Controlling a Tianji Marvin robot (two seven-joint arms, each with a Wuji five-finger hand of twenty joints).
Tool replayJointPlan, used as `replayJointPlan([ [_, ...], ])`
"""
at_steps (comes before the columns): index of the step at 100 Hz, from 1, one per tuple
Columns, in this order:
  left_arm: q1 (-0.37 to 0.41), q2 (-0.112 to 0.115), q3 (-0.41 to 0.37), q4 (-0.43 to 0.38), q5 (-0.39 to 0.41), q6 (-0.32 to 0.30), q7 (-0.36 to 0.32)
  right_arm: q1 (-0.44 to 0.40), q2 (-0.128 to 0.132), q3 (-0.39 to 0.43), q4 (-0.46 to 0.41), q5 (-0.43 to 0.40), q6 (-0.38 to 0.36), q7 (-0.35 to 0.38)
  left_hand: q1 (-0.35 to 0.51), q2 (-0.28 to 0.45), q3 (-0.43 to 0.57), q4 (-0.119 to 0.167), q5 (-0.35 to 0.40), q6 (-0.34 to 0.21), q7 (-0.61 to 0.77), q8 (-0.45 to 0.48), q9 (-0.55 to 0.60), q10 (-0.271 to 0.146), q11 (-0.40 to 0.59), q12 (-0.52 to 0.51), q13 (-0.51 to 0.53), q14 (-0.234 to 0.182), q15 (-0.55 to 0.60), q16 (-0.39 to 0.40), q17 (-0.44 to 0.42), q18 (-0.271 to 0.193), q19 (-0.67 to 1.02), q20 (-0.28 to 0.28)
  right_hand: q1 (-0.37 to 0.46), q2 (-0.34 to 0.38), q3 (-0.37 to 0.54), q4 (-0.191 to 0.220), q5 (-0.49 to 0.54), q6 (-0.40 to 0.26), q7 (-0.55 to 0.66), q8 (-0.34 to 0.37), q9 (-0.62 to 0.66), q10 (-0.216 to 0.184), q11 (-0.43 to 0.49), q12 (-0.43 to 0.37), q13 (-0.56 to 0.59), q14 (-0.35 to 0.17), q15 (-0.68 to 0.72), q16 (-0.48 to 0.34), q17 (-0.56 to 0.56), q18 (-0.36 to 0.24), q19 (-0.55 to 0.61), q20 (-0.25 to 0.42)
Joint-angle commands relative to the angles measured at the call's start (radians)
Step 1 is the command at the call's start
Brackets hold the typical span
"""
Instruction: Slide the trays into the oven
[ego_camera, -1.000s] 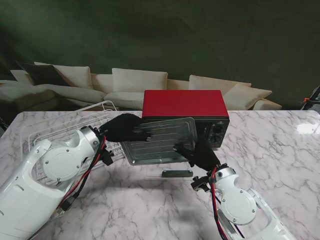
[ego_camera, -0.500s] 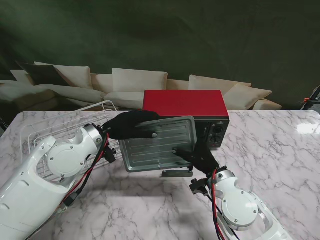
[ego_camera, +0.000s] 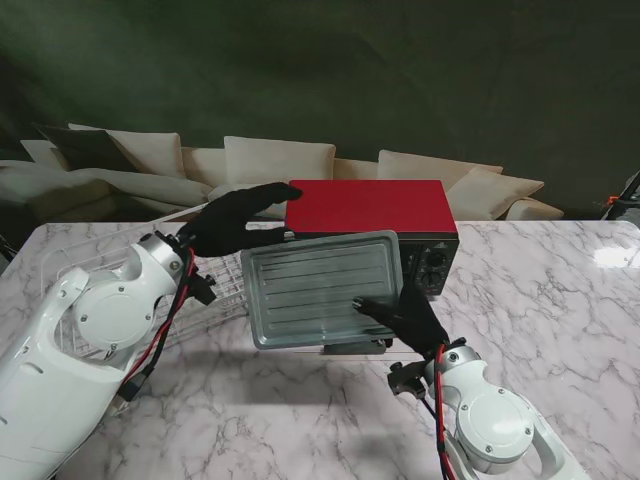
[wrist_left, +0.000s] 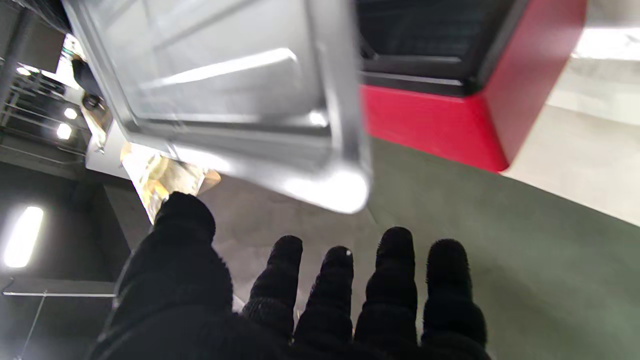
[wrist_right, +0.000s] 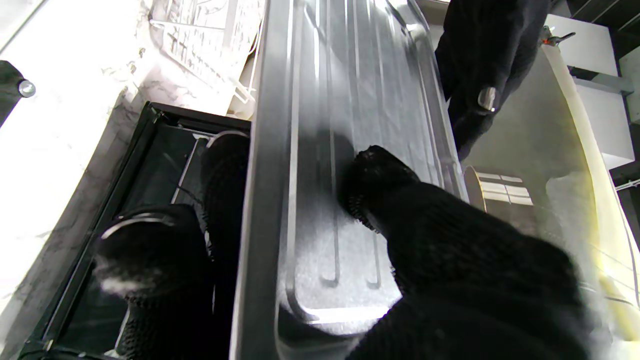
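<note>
Basically a one-handed carry at this point. The right hand (ego_camera: 410, 315) had the metal tray (ego_camera: 320, 290) pinched at its near right edge, thumb (wrist_right: 380, 185) pressed on the ribbed floor and the other fingers (wrist_right: 150, 280) curled under the rim. The tray was airborne, tilted, in front of the red oven (ego_camera: 365, 208), overhanging the dropped oven door (wrist_right: 125, 210). The far edge looked close to the oven mouth but not yet inside; which rail slot it lined up with couldn't be told.

To do the step well, my judgement: level the tray first, square its far edge to the opening, then push straight in along the rails. A single-edge pinch gives little control of the far left corner, so go slowly and watch that corner for dipping or catching the frame. Keep the under-rim fingers clear of the door.

The left hand (ego_camera: 235, 218) held nothing, fingers (wrist_left: 395, 280) spread and extended, hovering by the oven's top left corner, apart from the tray. In the left wrist view the tray's corner sat just beyond the fingertips with a visible gap. It could steady that corner if needed.

A white wire rack (ego_camera: 200, 280) lay on the marble table (ego_camera: 540, 300) left of the oven, partly behind the left arm, well apart from the right hand and not yet loaded.
</note>
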Motion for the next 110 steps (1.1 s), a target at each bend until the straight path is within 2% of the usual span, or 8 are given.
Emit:
replayJointPlan([
  [1,0.017,0.002,-0.021,0.001,0.002,0.007,0.013,-0.019,-0.001,0.012,-0.006,-0.002,0.009,-0.008,0.004,0.044,-0.025,-0.009,0.037,-0.025,0.023,0.009,0.050,-0.014,0.019,0.025,0.029,-0.016,-0.018,0.005,-0.009,0.030,-0.017,0.035,0.055,0.067,0.078,0.017,0.048,-0.126,0.051,0.060,0.019,0.020,0.042,0.012,0.089,-0.087,0.095,0.047,0.035,0.025,0.043,0.007],
  [8,0.035,0.001,-0.055,0.003,0.004,0.007,0.019,-0.033,-0.003,0.029,-0.012,0.011,0.019,-0.011,0.016,0.056,-0.023,-0.008,0.123,-0.032,0.061,0.028,0.125,-0.013,0.042,0.043,0.054,-0.016,-0.012,0.014,-0.003,0.040,-0.014,0.050,0.056,0.068,0.077,0.018,0.046,-0.121,0.049,0.060,0.018,0.021,0.043,0.012,0.089,-0.086,0.096,0.046,0.035,0.027,0.044,0.007],
  [19,0.059,0.005,-0.106,0.016,0.035,0.003,0.016,-0.056,-0.004,0.060,-0.024,0.037,0.047,-0.005,0.029,0.068,-0.022,-0.007,0.167,-0.029,0.078,0.038,0.174,-0.015,0.053,0.055,0.081,-0.012,-0.004,0.022,0.005,0.050,-0.006,0.061,0.058,0.072,0.073,0.017,0.039,-0.114,0.045,0.058,0.012,0.023,0.043,0.010,0.088,-0.080,0.092,0.042,0.033,0.031,0.041,0.004],
  [51,0.086,0.019,-0.193,0.085,0.089,0.010,-0.026,-0.047,-0.014,0.099,0.011,0.099,0.167,0.003,0.029,0.081,-0.028,-0.007,0.176,-0.025,0.078,0.046,0.188,-0.014,0.049,0.070,0.091,-0.012,-0.003,0.034,0.001,0.053,-0.001,0.073,0.061,0.078,0.069,0.018,0.032,-0.104,0.044,0.054,0.004,0.027,0.051,0.011,0.089,-0.073,0.091,0.037,0.031,0.043,0.036,-0.002],
  [70,0.099,0.017,-0.215,0.114,0.092,0.022,-0.013,-0.010,-0.023,0.104,0.054,0.150,0.255,0.010,0.027,0.085,-0.027,-0.007,0.177,-0.022,0.077,0.048,0.194,-0.014,0.051,0.075,0.093,-0.009,-0.002,0.039,-0.001,0.055,-0.003,0.077,0.063,0.081,0.066,0.018,0.026,-0.094,0.044,0.050,0.001,0.030,0.056,0.012,0.088,-0.071,0.093,0.036,0.032,0.049,0.037,-0.004],
  [86,0.107,0.014,-0.225,0.123,0.082,0.023,0.000,0.033,-0.028,0.095,0.098,0.170,0.324,0.020,0.025,0.096,-0.028,-0.008,0.166,-0.025,0.070,0.046,0.198,-0.015,0.052,0.078,0.109,-0.033,-0.003,0.039,0.001,0.058,-0.001,0.082,0.063,0.081,0.064,0.018,0.025,-0.091,0.045,0.048,-0.001,0.029,0.057,0.012,0.088,-0.068,0.093,0.034,0.031,0.050,0.038,-0.005],
  [103,0.106,0.014,-0.226,0.126,0.083,0.017,0.001,0.083,-0.040,0.079,0.144,0.211,0.383,0.015,0.024,0.100,-0.028,-0.009,0.178,-0.026,0.075,0.049,0.200,-0.014,0.052,0.080,0.108,-0.020,-0.004,0.041,-0.001,0.058,0.000,0.085,0.064,0.080,0.064,0.018,0.025,-0.092,0.048,0.047,-0.001,0.031,0.059,0.011,0.088,-0.066,0.094,0.033,0.029,0.052,0.037,-0.007],
  [110,0.103,0.014,-0.223,0.128,0.085,0.014,0.002,0.104,-0.046,0.068,0.165,0.237,0.393,0.006,0.022,0.103,-0.029,-0.009,0.155,-0.031,0.066,0.046,0.187,-0.015,0.047,0.079,0.106,-0.019,-0.003,0.043,0.000,0.055,0.000,0.087,0.064,0.081,0.064,0.018,0.024,-0.092,0.049,0.046,-0.001,0.029,0.061,0.011,0.088,-0.066,0.095,0.033,0.026,0.054,0.037,-0.007],
])
